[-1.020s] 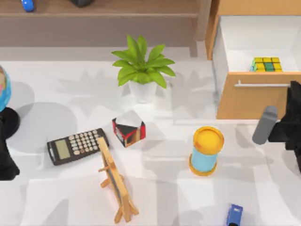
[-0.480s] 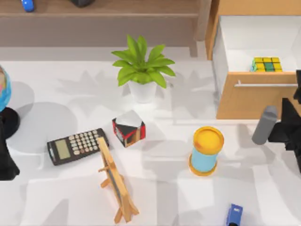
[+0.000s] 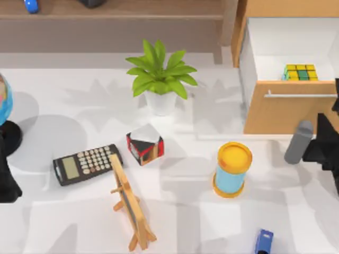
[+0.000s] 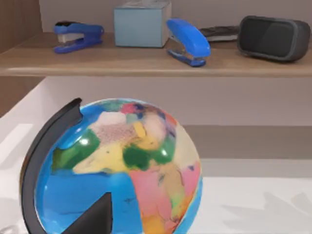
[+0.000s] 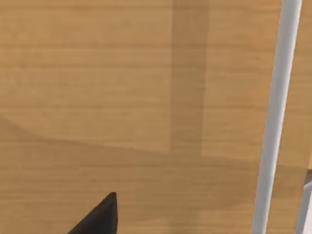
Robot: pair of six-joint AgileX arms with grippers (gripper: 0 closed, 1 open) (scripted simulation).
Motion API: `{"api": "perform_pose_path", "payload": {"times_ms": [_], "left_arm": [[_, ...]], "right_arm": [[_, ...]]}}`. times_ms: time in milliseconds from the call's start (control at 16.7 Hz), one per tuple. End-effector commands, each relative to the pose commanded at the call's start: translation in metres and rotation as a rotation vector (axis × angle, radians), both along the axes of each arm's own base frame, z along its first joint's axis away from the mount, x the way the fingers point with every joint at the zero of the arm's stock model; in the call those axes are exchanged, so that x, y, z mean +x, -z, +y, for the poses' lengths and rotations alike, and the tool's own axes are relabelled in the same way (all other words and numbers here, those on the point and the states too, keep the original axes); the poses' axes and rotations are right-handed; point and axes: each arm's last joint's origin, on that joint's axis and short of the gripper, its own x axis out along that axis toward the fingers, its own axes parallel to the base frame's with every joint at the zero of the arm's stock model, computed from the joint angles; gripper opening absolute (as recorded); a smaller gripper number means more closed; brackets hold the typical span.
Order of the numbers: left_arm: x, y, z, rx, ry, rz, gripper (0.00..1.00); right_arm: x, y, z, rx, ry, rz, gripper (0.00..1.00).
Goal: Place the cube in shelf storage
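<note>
Top view, L to R: left arm sits parked at the table's left edge, next to the globe (image 3: pixel 4 100). Left gripper's jaw state: can't tell. Left wrist view looks over the globe (image 4: pixel 117 170) at the shelf storage (image 4: pixel 156 61), which carries two blue staplers (image 4: pixel 78 35), a pale blue box (image 4: pixel 142 23) btwn them and a dark headset (image 4: pixel 275 37). From above, the shelf storage (image 3: pixel 111 9) runs along the back-left of the table. Calculator (image 3: pixel 87 164) lies front-left, w/ a small wooden easel (image 3: pixel 130 203) just beside it. Red, black and white block (image 3: pixel 144 145) is near centre, potted plant (image 3: pixel 160 79) behind it. Yellow-topped blue cylinder (image 3: pixel 232 169) stands right of centre; small blue item (image 3: pixel 264 241) at the front edge. Drawer (image 3: pixel 288 74) at back-right is pulled open, and the cube (image 3: pixel 300 72) rests inside, against the drawer front. Right gripper (image 3: pixel 320 143) is at the table's right edge, just in front of the drawer front; right wrist view faces the wood panel (image 5: pixel 122 97) and metal bar handle (image 5: pixel 275 117) close up. Its jaws: can't tell either.
</note>
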Motion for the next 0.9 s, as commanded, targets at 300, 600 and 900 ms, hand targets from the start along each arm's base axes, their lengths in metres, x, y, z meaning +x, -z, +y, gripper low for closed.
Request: {"api": "perform_pose_path", "payload": {"times_ms": [300, 600, 900], "left_arm": [[0.000, 0.000, 0.000, 0.000, 0.000, 0.000, 1.00], [0.000, 0.000, 0.000, 0.000, 0.000, 0.000, 1.00], [0.000, 0.000, 0.000, 0.000, 0.000, 0.000, 1.00]], "right_arm": [[-0.016, 0.000, 0.000, 0.000, 0.001, 0.001, 1.00], [-0.017, 0.014, -0.001, -0.027, 0.001, 0.079, 1.00], [-0.015, -0.013, 0.016, 0.048, -0.093, -0.027, 1.00]]}}
